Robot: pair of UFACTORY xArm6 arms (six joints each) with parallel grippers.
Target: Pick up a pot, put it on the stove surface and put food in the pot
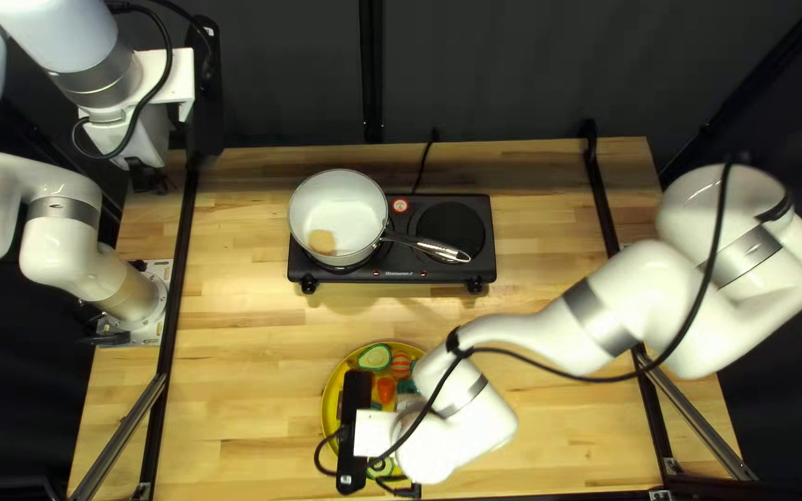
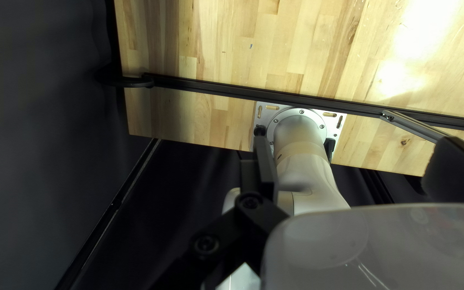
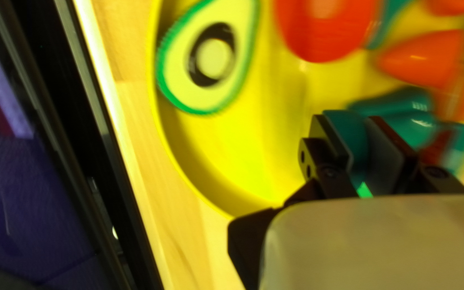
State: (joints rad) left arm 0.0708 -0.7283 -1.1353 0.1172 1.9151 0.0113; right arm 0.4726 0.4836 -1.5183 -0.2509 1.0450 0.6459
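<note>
A white pot (image 1: pixel 338 213) stands on the left burner of the black stove (image 1: pixel 438 274), a tan food piece (image 1: pixel 322 242) inside. My left gripper (image 1: pixel 148 178) is raised at the upper left of the top left view; in the left wrist view my left gripper (image 2: pixel 355 161) is open, nothing between its wide-set fingers. My right gripper (image 1: pixel 355 431) is over the yellow plate (image 1: pixel 330 401), its fingertips hidden there. The right wrist view has my right gripper (image 3: pixel 362 142) low over the plate, shut on a teal food piece (image 3: pixel 350 126), part of which the fingers cover.
On the plate lie an avocado half (image 3: pixel 212 64), a red slice (image 3: pixel 326 27), an orange piece (image 3: pixel 425 56) and other toy food. The pot handle (image 1: pixel 429 247) reaches across toward the right burner (image 1: pixel 451 232). Black rails (image 1: pixel 181 269) run along both table sides.
</note>
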